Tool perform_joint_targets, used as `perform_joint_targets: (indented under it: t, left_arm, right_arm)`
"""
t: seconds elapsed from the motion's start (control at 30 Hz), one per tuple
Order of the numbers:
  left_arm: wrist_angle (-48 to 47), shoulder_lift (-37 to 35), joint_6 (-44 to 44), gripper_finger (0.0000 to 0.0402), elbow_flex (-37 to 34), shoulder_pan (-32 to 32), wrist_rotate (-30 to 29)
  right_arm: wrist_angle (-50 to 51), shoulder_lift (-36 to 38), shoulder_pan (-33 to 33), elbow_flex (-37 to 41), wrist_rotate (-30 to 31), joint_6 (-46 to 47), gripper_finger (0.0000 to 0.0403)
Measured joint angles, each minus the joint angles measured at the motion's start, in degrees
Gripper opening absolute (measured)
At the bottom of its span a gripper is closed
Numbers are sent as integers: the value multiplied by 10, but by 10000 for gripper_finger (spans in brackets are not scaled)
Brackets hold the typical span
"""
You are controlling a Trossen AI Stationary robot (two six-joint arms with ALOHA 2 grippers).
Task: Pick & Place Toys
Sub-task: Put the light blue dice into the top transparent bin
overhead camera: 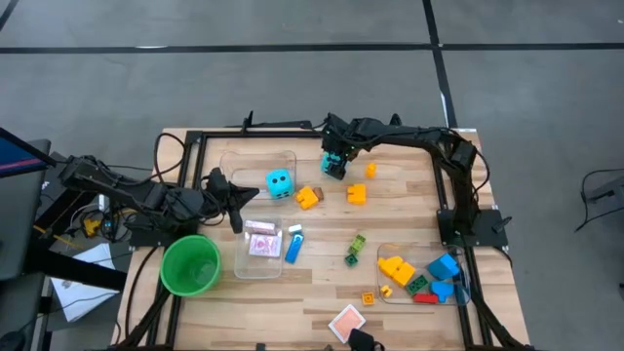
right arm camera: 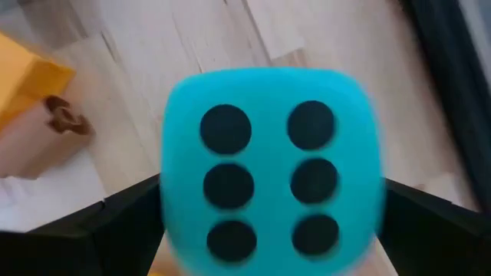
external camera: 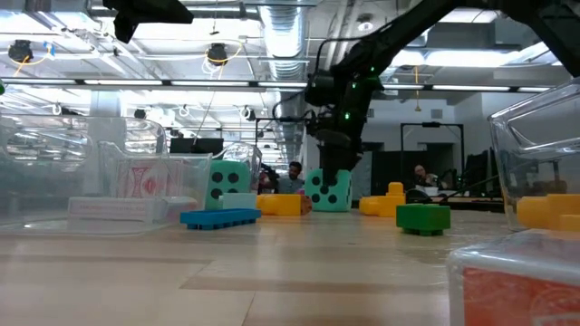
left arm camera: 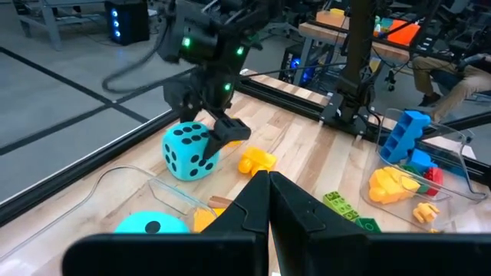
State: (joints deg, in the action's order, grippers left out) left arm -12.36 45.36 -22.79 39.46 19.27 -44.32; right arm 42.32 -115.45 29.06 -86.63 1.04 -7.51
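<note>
While the high view looks straight down, the right gripper (overhead camera: 335,164) sits at the far side of the table over a cyan die (overhead camera: 335,168), and a second die (overhead camera: 279,182) lies in the far left clear bin (overhead camera: 255,261). The left gripper (overhead camera: 237,198) waits clenched and empty beside the green cup (overhead camera: 190,264). At table level, that far die (external camera: 328,189) rests on the wood. From the left wrist, dark fingers (left arm camera: 227,130) flank it. From the right wrist, the six-dot face (right arm camera: 270,169) fills the spread jaws, touching both.
</note>
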Motion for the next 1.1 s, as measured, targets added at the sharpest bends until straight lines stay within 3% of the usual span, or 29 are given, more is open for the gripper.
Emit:
perform_joint_targets:
  t: [0.37,0.63,0.83,0.97,1.1]
  left_arm:
    - [-2,0,1,1,0,0,13]
    - [-2,1,10,1,0,0,65]
    - [16,26,16,1,0,0,133]
    - [89,59,66,1,0,0,209]
    - [182,96,134,1,0,0,313]
  right_arm:
    - [15,-6,-18,2,-9,7,346]
    - [26,106,-69,2,-27,50,346]
    - [24,226,-147,2,-9,113,349]
    - [15,305,-212,33,54,173,343]
    - [1,387,-285,114,133,251,343]
